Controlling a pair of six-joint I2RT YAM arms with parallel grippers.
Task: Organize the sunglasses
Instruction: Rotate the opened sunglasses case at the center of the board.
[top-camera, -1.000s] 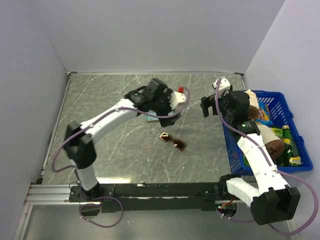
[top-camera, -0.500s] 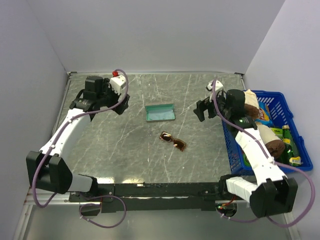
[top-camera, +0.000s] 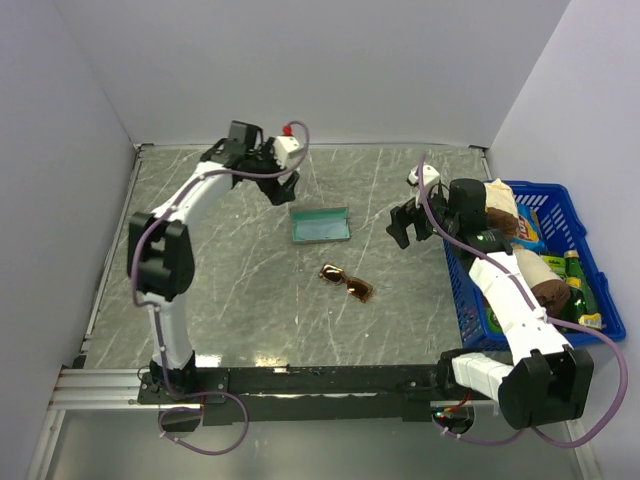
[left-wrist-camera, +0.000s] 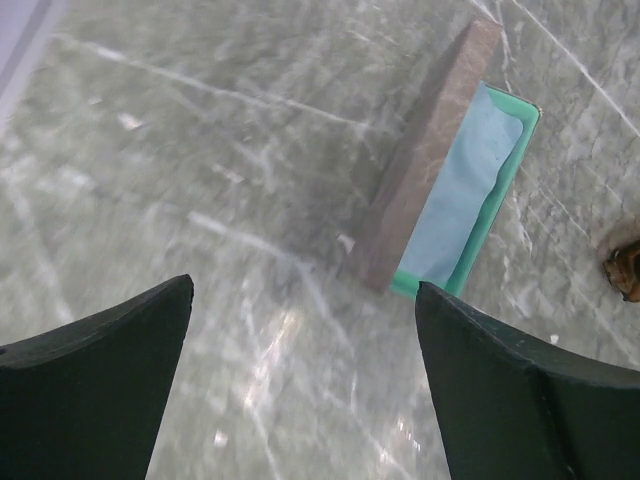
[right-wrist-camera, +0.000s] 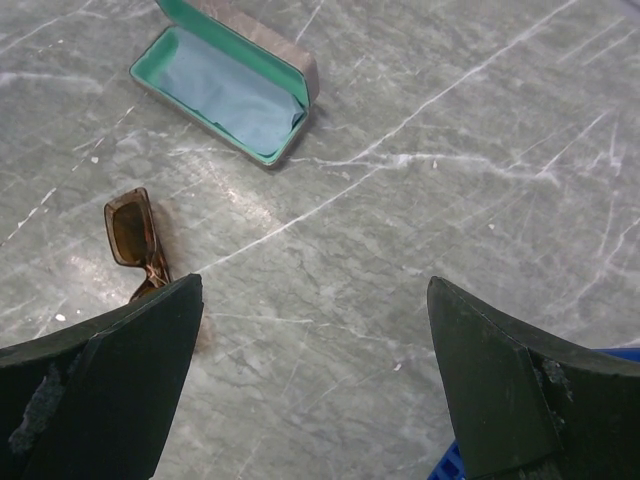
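Open case, glasses not yet in: a grey marbled table (top-camera: 200, 300) carries the scene, with a blue basket (top-camera: 548, 186) of bottles and packets at its right edge. The left arm stretches toward the far side, where the left gripper (top-camera: 280, 190) hangs with its jaws spread wide and nothing between them, just far-left of the case (left-wrist-camera: 420, 170). On the right, next to the basket, the right gripper (top-camera: 402, 226) is just as wide and just as empty, looking down at the centre of the table.

The grey-brown case lies open near the middle, showing its green lining. A light blue cloth (left-wrist-camera: 465, 190) lies flat inside it. The sunglasses (top-camera: 347, 283), dark-lensed and amber-framed, lie on the bare table on the near side of the case, close to it but not touching.

The job appears to be at an early stage, with the case open and ready. The glasses have yet to be picked up and laid in the case, and the lid then presumably has to be shut.
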